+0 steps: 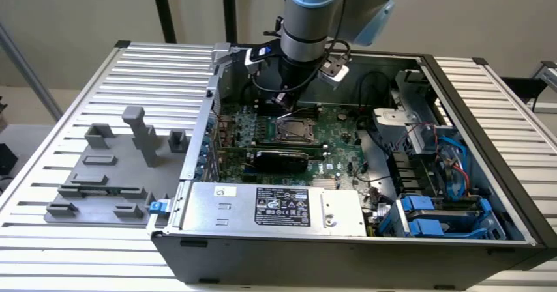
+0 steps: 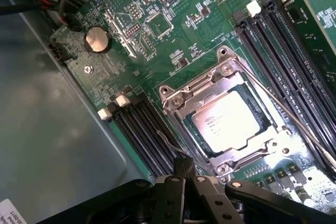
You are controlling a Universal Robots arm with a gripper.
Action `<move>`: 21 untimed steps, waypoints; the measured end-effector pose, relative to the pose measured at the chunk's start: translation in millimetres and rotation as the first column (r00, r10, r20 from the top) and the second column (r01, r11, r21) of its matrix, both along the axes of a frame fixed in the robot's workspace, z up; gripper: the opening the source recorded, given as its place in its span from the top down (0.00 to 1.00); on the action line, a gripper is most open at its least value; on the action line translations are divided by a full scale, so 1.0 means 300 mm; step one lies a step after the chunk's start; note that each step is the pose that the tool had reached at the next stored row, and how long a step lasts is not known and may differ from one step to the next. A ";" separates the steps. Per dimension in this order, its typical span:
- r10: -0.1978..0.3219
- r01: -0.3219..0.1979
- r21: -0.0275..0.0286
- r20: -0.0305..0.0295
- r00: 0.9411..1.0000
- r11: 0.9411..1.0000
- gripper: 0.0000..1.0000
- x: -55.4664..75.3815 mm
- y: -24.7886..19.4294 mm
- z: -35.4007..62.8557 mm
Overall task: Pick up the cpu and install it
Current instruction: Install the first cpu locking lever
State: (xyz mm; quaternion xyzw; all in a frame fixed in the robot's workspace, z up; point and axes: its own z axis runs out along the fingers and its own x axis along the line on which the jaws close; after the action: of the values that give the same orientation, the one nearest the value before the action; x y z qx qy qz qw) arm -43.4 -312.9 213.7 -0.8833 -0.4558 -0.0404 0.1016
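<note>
My pincer (image 2: 184,174) sits closed and empty, just above the board. The cpu (image 2: 226,123) lies seated in its socket (image 2: 176,100) just ahead of the tips. I judge placement done; what's left is pushing down the socket's levers.

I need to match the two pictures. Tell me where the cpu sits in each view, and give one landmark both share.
Exterior view: the cpu lies in the socket frame near the middle of the motherboard, just below the end effector.
Wrist view: the cpu lies inside the metal socket frame.
Shared landmark: the metal socket frame around the chip.
</note>
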 end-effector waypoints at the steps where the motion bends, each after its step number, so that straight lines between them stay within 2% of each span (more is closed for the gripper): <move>1: 0.000 0.000 0.000 0.000 1.000 1.000 0.89 0.000 0.000 0.000; 12: 0.000 0.000 0.000 0.000 1.000 1.000 0.89 0.037 -0.001 -0.019; 21: 0.000 0.000 0.000 0.000 1.000 1.000 0.89 0.059 -0.007 -0.039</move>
State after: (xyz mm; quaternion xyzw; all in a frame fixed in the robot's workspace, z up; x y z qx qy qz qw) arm -25.8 -315.1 202.1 -0.8833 -0.4559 -0.0403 0.1016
